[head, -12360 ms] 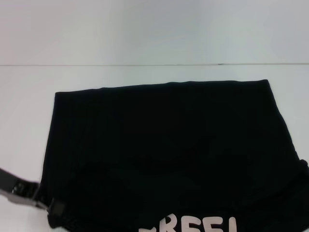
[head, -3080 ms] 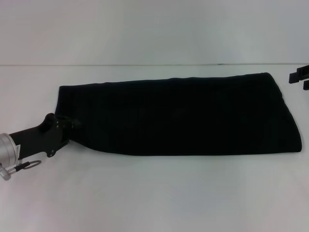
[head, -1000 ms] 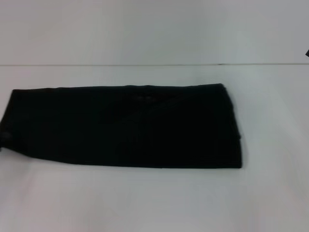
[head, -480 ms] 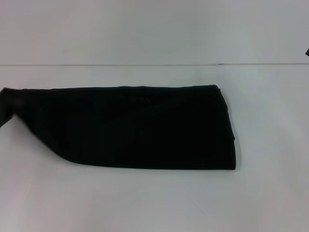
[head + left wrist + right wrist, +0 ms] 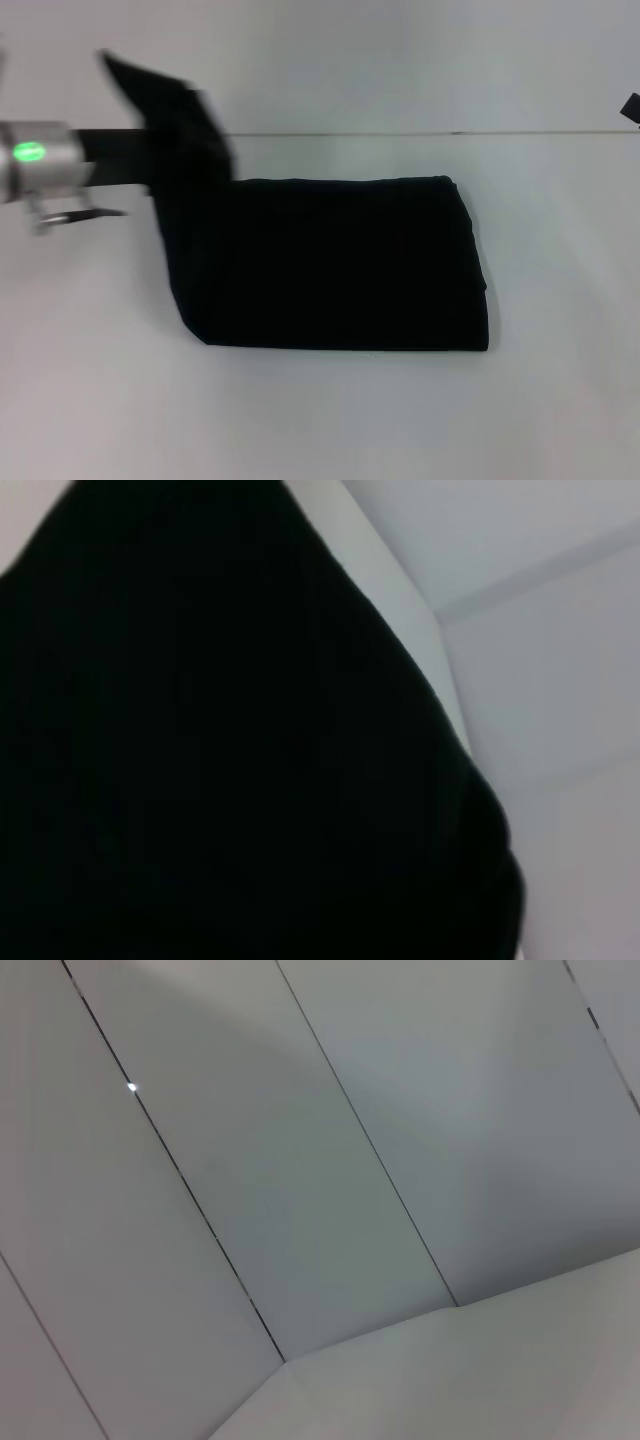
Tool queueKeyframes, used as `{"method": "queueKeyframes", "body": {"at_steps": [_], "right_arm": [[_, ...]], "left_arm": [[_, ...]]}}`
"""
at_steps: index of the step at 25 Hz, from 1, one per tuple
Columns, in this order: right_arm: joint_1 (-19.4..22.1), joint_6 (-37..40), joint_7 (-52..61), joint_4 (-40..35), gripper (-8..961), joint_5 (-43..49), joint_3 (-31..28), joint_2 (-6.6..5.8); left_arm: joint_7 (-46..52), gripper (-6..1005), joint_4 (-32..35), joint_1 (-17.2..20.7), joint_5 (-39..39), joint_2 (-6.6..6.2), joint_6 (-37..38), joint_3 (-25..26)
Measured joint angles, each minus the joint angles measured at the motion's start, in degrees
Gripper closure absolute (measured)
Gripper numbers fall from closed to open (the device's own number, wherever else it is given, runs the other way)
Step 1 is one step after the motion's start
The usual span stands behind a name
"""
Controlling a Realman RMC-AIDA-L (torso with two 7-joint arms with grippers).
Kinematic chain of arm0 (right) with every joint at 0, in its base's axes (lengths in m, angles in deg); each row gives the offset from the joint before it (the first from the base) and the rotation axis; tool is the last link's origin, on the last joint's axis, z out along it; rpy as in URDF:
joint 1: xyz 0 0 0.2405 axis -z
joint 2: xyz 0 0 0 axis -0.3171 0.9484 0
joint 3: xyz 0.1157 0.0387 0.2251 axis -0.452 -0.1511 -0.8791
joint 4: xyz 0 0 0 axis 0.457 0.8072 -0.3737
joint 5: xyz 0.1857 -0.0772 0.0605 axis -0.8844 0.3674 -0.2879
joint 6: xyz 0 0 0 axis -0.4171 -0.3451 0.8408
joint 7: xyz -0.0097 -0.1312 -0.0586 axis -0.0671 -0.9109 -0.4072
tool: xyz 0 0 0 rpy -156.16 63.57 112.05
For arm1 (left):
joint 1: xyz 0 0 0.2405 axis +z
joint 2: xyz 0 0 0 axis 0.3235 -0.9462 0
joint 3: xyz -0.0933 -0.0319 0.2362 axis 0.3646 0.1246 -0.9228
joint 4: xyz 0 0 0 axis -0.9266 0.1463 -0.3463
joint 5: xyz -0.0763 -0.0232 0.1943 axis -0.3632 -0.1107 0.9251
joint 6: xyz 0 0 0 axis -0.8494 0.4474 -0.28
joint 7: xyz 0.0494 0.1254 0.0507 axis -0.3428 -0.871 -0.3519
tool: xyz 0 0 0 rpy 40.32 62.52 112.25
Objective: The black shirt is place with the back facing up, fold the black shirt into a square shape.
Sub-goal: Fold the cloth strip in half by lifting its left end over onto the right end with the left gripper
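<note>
On white table (image 5: pixel 330 420), black shirt (image 5: pixel 340 265) folded, left end lifted (left pincer (image 5: pixel 165 150) gripping it).

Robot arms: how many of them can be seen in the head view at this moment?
2. The left arm enters at the left, lifting an end of the black shirt. Of the right arm, only a dark tip shows at the right edge.

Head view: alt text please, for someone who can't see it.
The left gripper lifts the left end of the folded black shirt off the white table; the rest lies flat as a band. Only a sliver of the right gripper shows at the right edge.
</note>
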Motion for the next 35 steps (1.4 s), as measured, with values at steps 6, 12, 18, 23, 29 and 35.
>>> {"method": "queueKeyframes", "body": {"at_steps": [6,12,18,23,29,35], "right_arm": [[-0.6,-0.06,-0.01,1.39,412,0.04,0.09,-0.15],[-1.36,-1.58,-0.02,2.82,412,0.14,0.75,-0.44],[-1.49,-2.46,-0.01,2.9,412,0.14,1.2,-0.53],[-1.1,-2.57,0.1,2.9,412,0.21,1.22,-0.63],[-1.62,-2.74,3.12,2.65,412,2.88,1.43,-1.31],[-1.87,-2.78,4.27,2.41,413,4.36,1.45,-1.47]], "left_arm": [[-0.4,994,0.03,-4.73,-0.05,5.79,-5.53,-11.57],[-1.54,967,-2.6,-7.47,-0.1,8.39,-18.29,-39.92],[-12.22,870,2.79,-7.13,0.22,8.18,-14.02,-53.37],[-13.88,720,12.99,-0.26,0.05,7.53,-8.93,-49.05],[-14.01,514,15.6,3.87,-8.08,7.92,-5.22,-32.53],[4.81,419,-3.89,-3.24,-10.33,5.07,-13.28,-23.97]]}}
